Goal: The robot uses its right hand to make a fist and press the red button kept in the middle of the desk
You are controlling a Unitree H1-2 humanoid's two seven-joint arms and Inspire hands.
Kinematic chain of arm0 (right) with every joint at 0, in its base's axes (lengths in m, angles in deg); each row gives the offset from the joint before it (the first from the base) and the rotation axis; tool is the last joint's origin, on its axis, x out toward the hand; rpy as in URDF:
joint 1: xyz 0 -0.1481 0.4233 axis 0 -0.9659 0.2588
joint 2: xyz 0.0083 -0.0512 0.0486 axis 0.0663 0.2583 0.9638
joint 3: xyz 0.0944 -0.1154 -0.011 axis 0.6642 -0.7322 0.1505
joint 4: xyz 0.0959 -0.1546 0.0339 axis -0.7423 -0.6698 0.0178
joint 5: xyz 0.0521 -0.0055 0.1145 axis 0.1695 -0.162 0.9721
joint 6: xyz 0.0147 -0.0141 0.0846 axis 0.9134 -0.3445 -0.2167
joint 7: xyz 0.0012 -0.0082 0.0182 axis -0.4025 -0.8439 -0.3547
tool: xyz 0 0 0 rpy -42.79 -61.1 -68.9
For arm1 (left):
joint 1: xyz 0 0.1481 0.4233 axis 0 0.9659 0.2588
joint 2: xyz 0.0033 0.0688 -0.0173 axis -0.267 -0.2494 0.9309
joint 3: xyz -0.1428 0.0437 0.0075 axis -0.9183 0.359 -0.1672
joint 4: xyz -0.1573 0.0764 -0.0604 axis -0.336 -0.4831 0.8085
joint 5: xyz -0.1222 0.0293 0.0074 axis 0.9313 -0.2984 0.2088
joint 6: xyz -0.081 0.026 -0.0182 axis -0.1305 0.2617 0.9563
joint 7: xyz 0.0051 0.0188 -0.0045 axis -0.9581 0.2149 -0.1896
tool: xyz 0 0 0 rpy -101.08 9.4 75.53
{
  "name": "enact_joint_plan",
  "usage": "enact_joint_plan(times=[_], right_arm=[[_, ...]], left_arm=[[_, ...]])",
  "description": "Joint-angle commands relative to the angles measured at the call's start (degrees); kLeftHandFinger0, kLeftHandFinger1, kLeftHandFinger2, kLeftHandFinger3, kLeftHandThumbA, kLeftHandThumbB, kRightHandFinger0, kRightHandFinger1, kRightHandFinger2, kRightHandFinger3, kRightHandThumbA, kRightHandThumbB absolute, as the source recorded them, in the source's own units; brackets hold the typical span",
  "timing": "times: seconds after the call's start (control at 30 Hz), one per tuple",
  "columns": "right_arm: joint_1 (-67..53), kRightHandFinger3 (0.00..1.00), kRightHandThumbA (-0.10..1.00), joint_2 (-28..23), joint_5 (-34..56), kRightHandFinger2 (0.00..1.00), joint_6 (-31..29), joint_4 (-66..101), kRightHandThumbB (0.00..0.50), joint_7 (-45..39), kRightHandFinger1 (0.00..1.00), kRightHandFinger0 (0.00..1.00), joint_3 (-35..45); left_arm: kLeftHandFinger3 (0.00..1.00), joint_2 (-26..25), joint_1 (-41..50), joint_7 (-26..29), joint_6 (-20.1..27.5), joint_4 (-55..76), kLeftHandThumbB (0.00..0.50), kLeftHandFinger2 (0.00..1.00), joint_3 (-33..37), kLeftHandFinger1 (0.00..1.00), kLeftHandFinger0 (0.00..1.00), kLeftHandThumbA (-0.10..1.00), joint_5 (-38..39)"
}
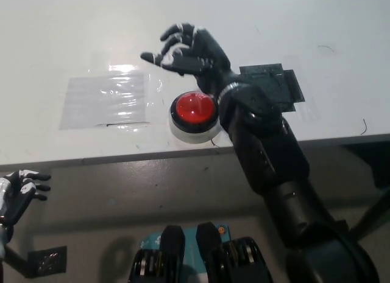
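White surface (73, 39) fills the upper part of the view; its near edge runs across the middle, grey floor below. Far side and left half lie bare and open apart from a clear taped sheet (106, 100) left of centre. Dark tape patch (274, 85) sits right of centre, partly covered by the black forearm.

Red button (194, 108) on its white base, close to the near edge, about mid-width. Right hand (192, 52) is just beyond the button on the far side, raised, fingers apart and loosely curled, holding nothing, no fist formed. Wrist passes along the button's right rim and hides that side of the base.

Left hand (18, 192) is low at the left, below the near edge, fingers spread, partly cut off by the frame.
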Motion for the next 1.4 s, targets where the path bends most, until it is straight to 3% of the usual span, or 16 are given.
enact_joint_plan(times=[0.0, 0.23, 0.27, 0.4, 0.63, 0.67, 0.8, 0.97, 1.03, 1.27, 1.37], right_arm=[[0.1, 0.3, 0.98, 0.9, 0.2, 0.24, -4.9, -0.3, 0.116, -1.6, 0.0, 0.0, 1.1], [-3.0, 0.29, 0.97, 1.9, 0.6, 0.22, -5.8, -1.4, 0.108, -1.8, 0.0, 0.0, 2.6], [-4.0, 0.29, 0.98, 2.3, 0.2, 0.22, -5.0, -1.1, 0.103, -0.9, 0.0, 0.0, 2.6], [-5.6, 0.33, 0.98, 2.9, 0.8, 0.24, -4.0, -1.2, 0.102, -1.0, 0.0, 0.0, 3.1], [-7.6, 0.3, 0.99, 3.5, 0.6, 0.22, -2.6, -2.0, 0.112, -1.5, 0.0, 0.0, 3.0], [-7.7, 0.3, 0.98, 3.7, 0.5, 0.22, -2.5, -3.0, 0.11, -1.7, 0.0, 0.0, 2.8], [-9.7, 0.32, 0.95, 3.9, 0.4, 0.24, -0.2, -3.0, 0.102, -1.3, 0.0, 0.0, 2.7], [-10.7, 0.46, 0.98, 3.6, 1.3, 0.3, 1.6, -4.1, 0.083, -0.9, 0.0, 0.0, 3.8], [-10.9, 0.46, 0.97, 3.4, 1.8, 0.31, 1.7, -4.8, 0.103, -1.0, 0.0, 0.0, 4.5], [-10.9, 0.46, 0.96, 3.4, 1.5, 0.31, 0.5, -5.9, 0.094, -1.2, 0.0, 0.0, 4.6], [-10.8, 0.46, 0.96, 3.4, 1.4, 0.3, 0.6, -5.9, 0.093, -1.1, 0.0, 0.0, 4.5]], left_arm=[[0.61, -1.1, -1.8, 0.2, 1.1, 1.6, 0.047, 0.61, 0.0, 0.54, 0.52, 0.55, -0.4], [0.6, -1.5, -2.5, -0.3, 1.2, 0.9, 0.035, 0.59, -0.1, 0.53, 0.51, 0.56, 0.1], [0.58, -1.3, -2.7, -0.3, 1.1, 0.7, 0.029, 0.55, -0.4, 0.49, 0.46, 0.53, 0.6], [0.6, -1.5, -2.9, -0.2, 0.6, 1.1, 0.033, 0.58, -0.4, 0.53, 0.51, 0.55, 0.3], [0.58, -1.7, -3.0, -0.6, 1.8, 0.5, 0.017, 0.58, -0.3, 0.53, 0.51, 0.54, 0.4], [0.61, -2.0, -3.5, -0.7, 1.0, 0.9, 0.014, 0.61, -0.4, 0.54, 0.51, 0.53, 0.6], [0.6, -2.2, -3.6, -0.5, 0.7, 1.0, 0.006, 0.58, -0.2, 0.52, 0.5, 0.54, 0.1], [0.61, -2.1, -3.7, -0.4, 1.1, 0.6, 0.0, 0.59, -0.2, 0.53, 0.51, 0.53, 0.0], [0.62, -2.3, -3.8, -0.5, 2.0, 0.3, 0.0, 0.61, -0.1, 0.55, 0.54, 0.53, -0.2], [0.55, -2.6, -4.2, -0.6, 0.9, 0.7, 0.022, 0.53, -0.3, 0.48, 0.46, 0.55, 0.1], [0.58, -2.7, -4.2, -0.7, 0.6, 0.9, 0.015, 0.57, -0.3, 0.52, 0.5, 0.55, 0.2]])
